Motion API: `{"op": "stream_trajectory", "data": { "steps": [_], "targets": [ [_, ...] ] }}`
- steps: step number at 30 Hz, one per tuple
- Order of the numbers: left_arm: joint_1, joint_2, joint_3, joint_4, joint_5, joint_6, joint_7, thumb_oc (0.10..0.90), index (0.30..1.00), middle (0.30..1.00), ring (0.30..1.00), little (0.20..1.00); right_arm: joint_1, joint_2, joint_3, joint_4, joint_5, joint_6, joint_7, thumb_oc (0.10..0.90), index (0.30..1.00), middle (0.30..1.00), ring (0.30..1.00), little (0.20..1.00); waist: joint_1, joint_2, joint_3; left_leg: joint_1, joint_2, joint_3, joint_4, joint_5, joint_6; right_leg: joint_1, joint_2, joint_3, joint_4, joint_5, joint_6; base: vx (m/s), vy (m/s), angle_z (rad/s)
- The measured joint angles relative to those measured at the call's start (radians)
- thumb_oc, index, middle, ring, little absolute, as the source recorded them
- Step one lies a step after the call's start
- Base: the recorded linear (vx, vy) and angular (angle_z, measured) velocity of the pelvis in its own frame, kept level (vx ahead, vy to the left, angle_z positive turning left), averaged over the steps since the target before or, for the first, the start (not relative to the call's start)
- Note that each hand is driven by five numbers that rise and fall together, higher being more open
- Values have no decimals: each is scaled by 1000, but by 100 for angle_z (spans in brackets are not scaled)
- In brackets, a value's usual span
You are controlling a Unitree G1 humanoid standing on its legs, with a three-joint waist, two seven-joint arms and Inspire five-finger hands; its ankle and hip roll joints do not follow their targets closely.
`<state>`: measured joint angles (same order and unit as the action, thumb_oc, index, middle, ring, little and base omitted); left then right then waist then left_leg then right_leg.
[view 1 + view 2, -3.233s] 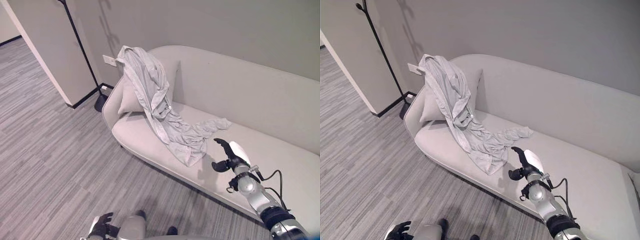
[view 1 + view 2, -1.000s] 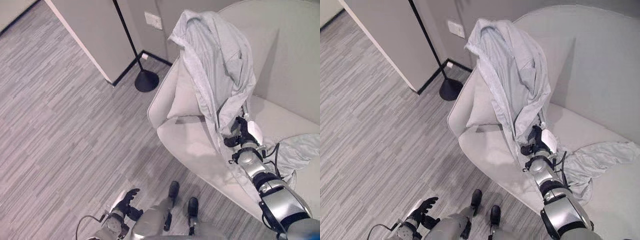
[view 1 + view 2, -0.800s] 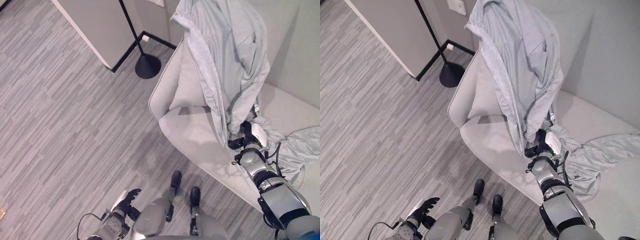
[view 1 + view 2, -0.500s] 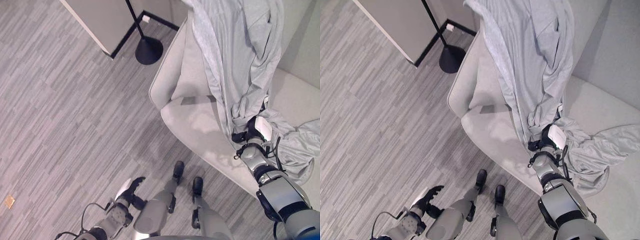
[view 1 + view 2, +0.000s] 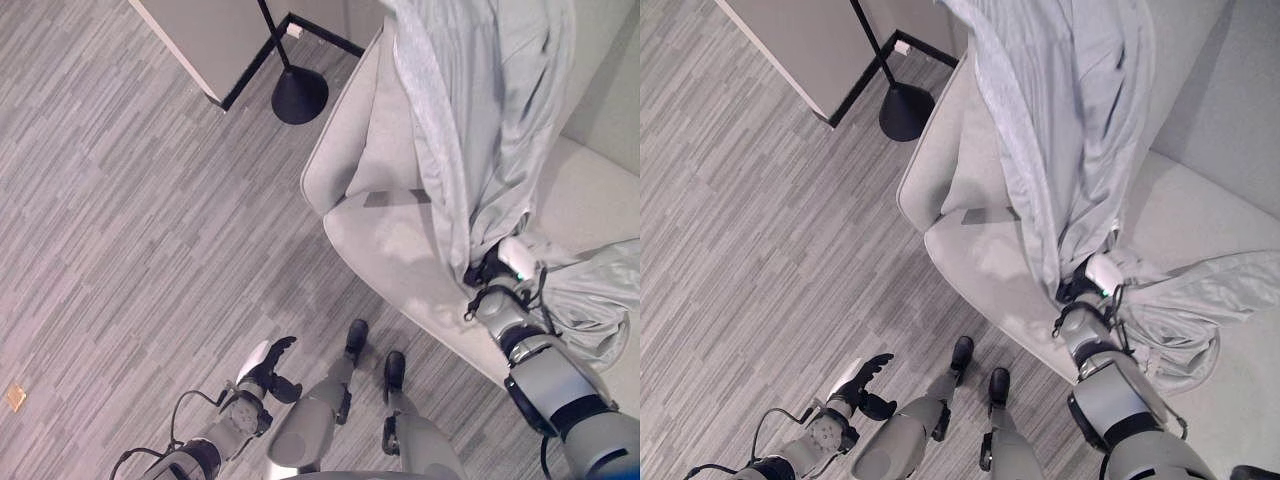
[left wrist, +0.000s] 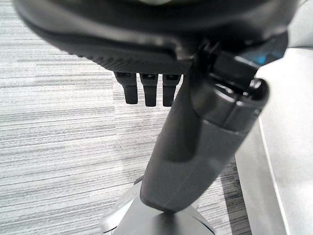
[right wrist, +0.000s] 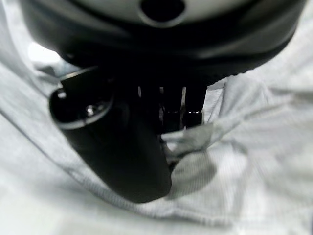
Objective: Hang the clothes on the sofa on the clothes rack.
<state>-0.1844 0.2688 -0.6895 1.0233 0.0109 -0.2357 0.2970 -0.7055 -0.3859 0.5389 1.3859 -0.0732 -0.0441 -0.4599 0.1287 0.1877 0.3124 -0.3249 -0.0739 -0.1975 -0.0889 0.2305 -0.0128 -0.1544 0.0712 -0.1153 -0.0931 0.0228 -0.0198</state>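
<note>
Clothes (image 5: 480, 110) draped lengthwise down sofa (image 5: 370, 210) | right hand (image 7: 146, 132) pinching fold

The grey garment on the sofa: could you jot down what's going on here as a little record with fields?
garment: grey garment, draped over the sofa's cushion and seat
sofa: pale sofa
right robot hand: right robot hand, fingers pinching a fold of the garment on the seat
left robot hand: left robot hand, low over the floor, open, holding nothing
rack: black base and pole standing beside the sofa

Grey garment (image 5: 480, 110) draped over sofa (image 5: 385, 235) cushion and seat
</note>
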Motion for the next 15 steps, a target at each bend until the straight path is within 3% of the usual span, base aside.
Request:
{"op": "stream_trajectory", "data": {
  "steps": [6,10,13,15],
  "targets": [
    [-4,-36,21,65,1,10,10,800,900,900,900,900,137,101,-78,-30,44,-13,55,400,300,300,300,300,-24,-12,1,48,9,0,0,-1,-1,48,9,-6,0,-3,-4,-62,-56,2],
    [13,-34,49,94,8,28,17,800,900,900,900,900,241,124,-227,-116,308,-36,79,400,300,300,300,300,-65,-40,-6,87,12,7,-1,-19,-24,86,9,2,0,-6,-4,-60,-39,-6],
    [53,-19,104,81,36,41,3,800,900,900,900,900,319,128,-293,-270,539,-49,102,400,300,300,300,300,-83,-74,-23,118,13,22,-1,-25,-30,112,6,22,0,-3,-7,-66,-43,-18],
    [90,2,129,39,36,49,-9,800,900,900,900,900,399,133,-327,-441,688,-90,117,400,300,300,300,300,-90,-93,-44,136,15,39,-2,-35,-31,127,6,34,0,-4,-8,-54,-41,-21]
  ]
}}
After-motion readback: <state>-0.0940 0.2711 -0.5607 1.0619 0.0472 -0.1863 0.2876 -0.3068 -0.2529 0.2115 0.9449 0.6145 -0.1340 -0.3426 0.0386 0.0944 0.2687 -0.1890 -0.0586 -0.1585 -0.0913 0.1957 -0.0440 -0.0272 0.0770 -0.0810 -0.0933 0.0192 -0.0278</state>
